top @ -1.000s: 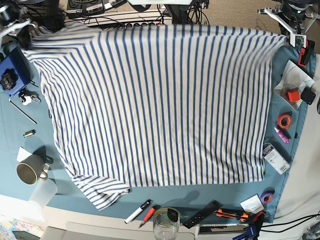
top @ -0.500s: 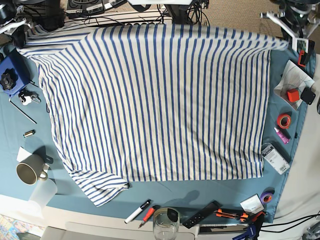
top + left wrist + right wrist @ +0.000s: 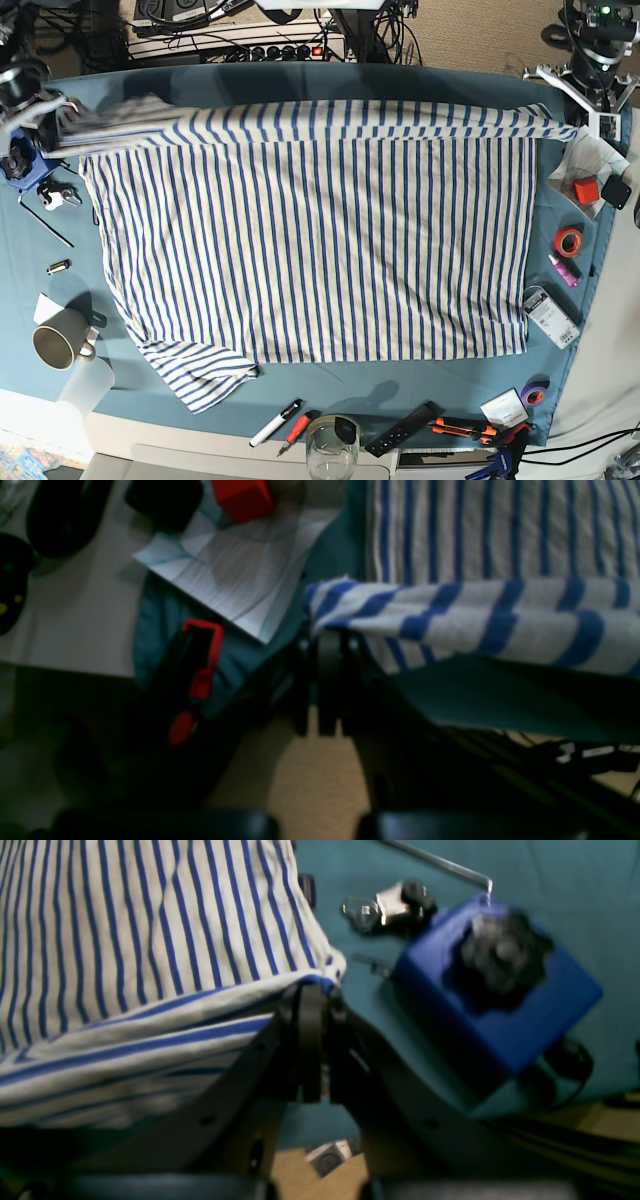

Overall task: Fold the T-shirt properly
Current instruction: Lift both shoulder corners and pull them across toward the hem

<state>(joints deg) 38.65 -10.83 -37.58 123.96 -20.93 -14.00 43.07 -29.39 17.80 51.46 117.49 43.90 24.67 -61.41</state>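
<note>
At the far left corner of the surface [image 3: 300, 385], covered in a teal cloth, a corner of the T-shirt [image 3: 320, 240] is pinched in the closed right claw [image 3: 312, 990] and held raised; just beside it a blue box [image 3: 495, 1005] with a black knob is seen on the cloth. Along the left edge a metal hex key [image 3: 45, 222] and a mug [image 3: 58, 345] are set. The T-shirt is spread over the middle of the surface, its far edge lifted in a taut band between the two claws, its near edge lying flat and one sleeve crumpled toward the near left corner. Near the near edge a marker [image 3: 275, 423] is laid. At the far right corner the other shirt corner is clamped in the closed left claw [image 3: 327, 630], beside a sheet of paper [image 3: 235, 575] and a red block [image 3: 242, 497].
</note>
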